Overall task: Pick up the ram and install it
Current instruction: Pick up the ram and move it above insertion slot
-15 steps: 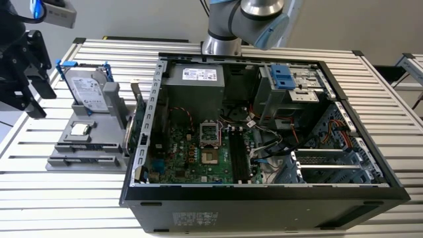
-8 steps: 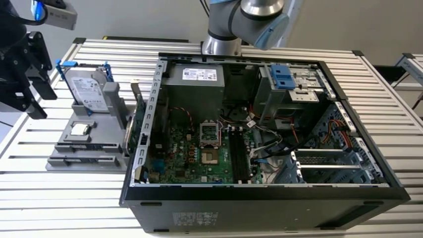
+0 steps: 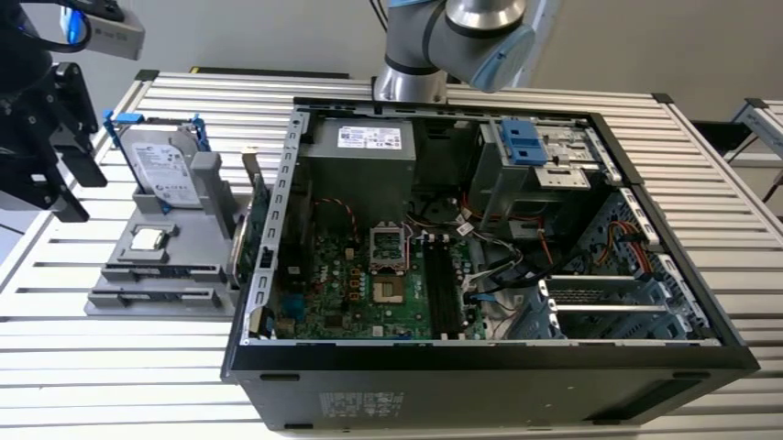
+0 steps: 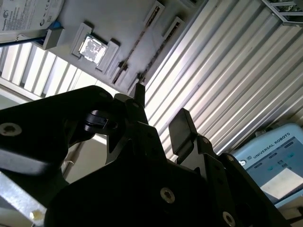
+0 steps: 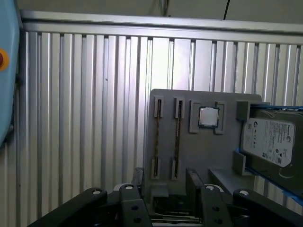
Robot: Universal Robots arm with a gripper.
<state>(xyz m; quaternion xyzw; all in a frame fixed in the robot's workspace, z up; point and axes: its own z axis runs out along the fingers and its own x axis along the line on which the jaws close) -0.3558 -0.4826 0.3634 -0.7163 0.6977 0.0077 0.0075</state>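
Observation:
The ram (image 5: 177, 137) is a thin dark stick standing on edge in a slot of the grey holder (image 5: 199, 156), with a second like stick (image 5: 157, 135) in the slot beside it. The second wrist view shows the same sticks (image 4: 158, 47) as thin lines. My gripper (image 5: 164, 189) is open with nothing between its black fingers (image 5: 191, 182), and it hovers apart from the holder's slot end. In the exterior view the gripper (image 3: 68, 179) hangs at the far left, above the table beside the holder (image 3: 159, 275).
On the holder also sit a small square silver processor (image 5: 208, 117) and a silver hard drive in a blue bracket (image 3: 165, 165). The open computer case (image 3: 281, 229) fills the middle of the slatted table, with black memory slots (image 3: 446, 293) on its motherboard. The arm's base (image 3: 410, 82) stands behind the case.

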